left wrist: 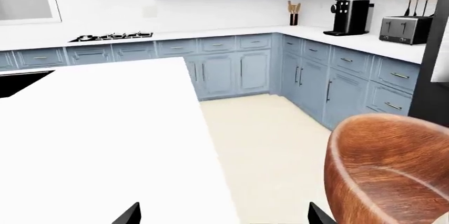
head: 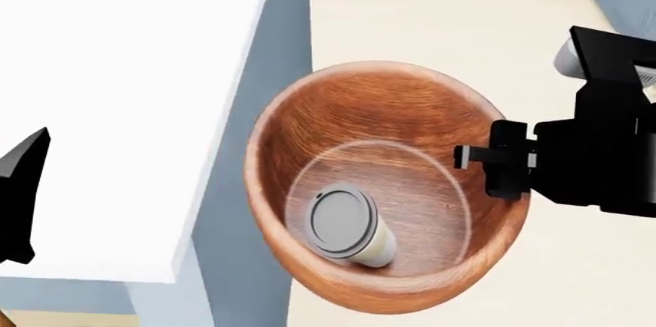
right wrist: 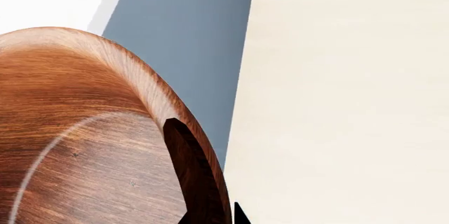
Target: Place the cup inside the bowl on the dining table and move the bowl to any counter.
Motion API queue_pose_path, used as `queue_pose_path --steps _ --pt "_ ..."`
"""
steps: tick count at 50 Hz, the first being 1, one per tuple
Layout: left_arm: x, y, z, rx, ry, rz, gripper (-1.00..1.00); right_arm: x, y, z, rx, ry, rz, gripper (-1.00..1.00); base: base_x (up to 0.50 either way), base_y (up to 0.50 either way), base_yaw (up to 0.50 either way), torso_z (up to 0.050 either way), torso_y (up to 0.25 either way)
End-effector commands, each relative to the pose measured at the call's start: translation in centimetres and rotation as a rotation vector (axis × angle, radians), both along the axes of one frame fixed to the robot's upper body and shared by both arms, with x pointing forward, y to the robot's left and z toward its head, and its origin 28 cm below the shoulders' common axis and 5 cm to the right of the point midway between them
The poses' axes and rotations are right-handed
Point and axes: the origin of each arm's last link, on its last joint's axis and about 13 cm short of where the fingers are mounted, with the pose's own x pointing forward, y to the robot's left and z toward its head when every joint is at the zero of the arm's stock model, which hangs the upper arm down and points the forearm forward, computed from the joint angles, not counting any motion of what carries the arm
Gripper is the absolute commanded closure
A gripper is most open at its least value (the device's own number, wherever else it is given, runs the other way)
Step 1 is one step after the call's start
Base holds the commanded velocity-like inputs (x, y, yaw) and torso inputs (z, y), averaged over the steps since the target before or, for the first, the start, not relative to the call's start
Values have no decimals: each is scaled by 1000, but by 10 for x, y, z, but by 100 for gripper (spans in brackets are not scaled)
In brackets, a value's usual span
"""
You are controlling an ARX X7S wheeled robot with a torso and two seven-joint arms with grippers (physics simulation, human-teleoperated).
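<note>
The reddish-brown wooden bowl hangs in the air over the floor, beside a white-topped island. The cream cup stands upright on the bowl's flat bottom, grey lid facing up. My right gripper is shut on the bowl's right rim; in the right wrist view one finger is inside the wall and the other tip outside. My left gripper is open and holds nothing, with the bowl off to one side of it. The white counter runs along the far wall. The dining table is out of view.
The island has a white top and grey-blue sides, with a black cutout in it. On the far counters stand a hob, a black coffee machine and a toaster. Cream floor lies between island and cabinets.
</note>
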Motion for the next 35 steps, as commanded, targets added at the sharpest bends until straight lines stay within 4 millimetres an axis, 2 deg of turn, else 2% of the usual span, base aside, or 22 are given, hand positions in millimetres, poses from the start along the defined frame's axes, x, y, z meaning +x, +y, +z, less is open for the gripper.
queue_pose_path --steps 1,4,12,30,33,35 --pt "12 -2 5 29 10 -9 -100 0 0 5 35 -24 9 100 -208 -503 0 0 0" --pt "19 -4 8 38 7 -15 -100 1 0 5 35 -27 6 100 -193 -503 0 0 0" --pt "22 -3 11 44 3 -25 -100 4 0 5 35 -61 -3 100 7 -500 0 1 0" --pt "23 2 12 39 -1 -14 -100 11 1 4 35 -95 -22 100 428 -355 0 0 1" --pt "10 12 16 36 -1 -14 -100 12 2 4 34 -95 -23 100 445 -364 0 0 3" --pt "12 11 14 35 1 -13 -100 12 1 4 36 -95 -27 100 442 -365 0 0 0"
